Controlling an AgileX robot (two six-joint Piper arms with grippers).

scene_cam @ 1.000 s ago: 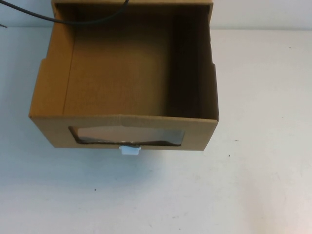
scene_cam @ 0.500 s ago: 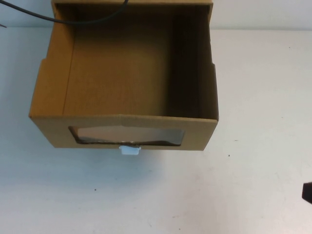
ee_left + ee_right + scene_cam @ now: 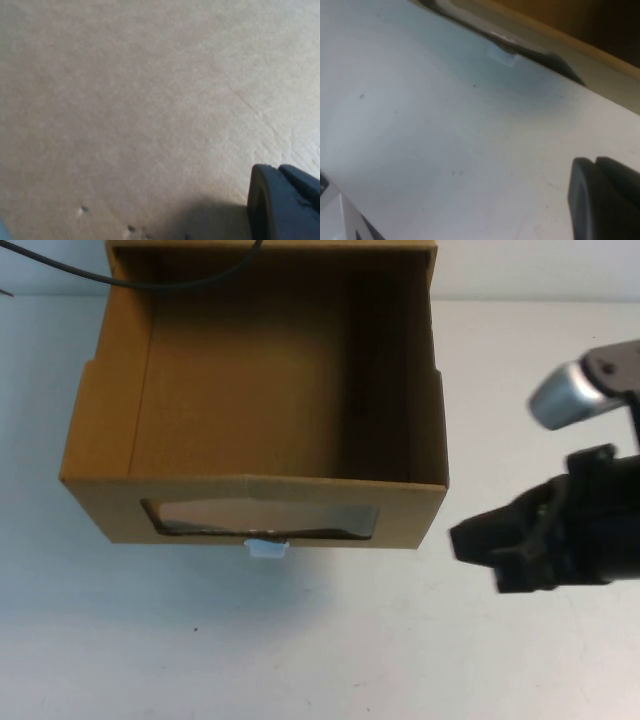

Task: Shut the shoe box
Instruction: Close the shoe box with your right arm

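the box (image 3: pixel 255 400) sits mid-table, its drawer pulled out toward the robot and empty, so probably light and apt to skid. thin cardboard, stiff at the edges; push flat on the front panel beside the tab (image 3: pixel 267 548) (not the soft window). right gripper (image 3: pixel 470 540) hovers off the front-right corner, jaws unreadable. left gripper (image 3: pixel 285 205) faces tan cardboard (image 3: pixel 125 110), state unclear.

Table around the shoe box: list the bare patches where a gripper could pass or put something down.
Free: the white table in front of the shoe box, below its white pull tab, and the strip along the box's left side. Crowded: the right side, where the right gripper hovers near the box's front corner. The left gripper appears only in its wrist view, over a tan surface.
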